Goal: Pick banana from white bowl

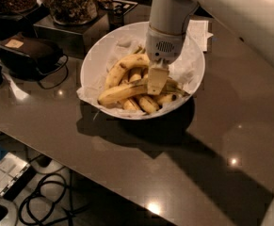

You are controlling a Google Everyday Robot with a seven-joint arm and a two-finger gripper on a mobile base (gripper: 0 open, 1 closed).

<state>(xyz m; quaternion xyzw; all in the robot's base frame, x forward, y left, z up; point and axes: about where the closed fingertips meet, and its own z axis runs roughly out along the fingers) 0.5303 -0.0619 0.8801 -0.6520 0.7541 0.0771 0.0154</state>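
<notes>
Several short bananas [148,103] crowd the banana [120,93] in the bowl [95,55], where the pincer [156,80], grip untellable, may snag them.

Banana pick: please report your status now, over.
Tool low in white bowl, at middle of long banana. It lies in the bowl, across the pile. Close beside and under it: shorter bananas.

arm hangs vertical, gripper [157,80] pointing down.
</notes>
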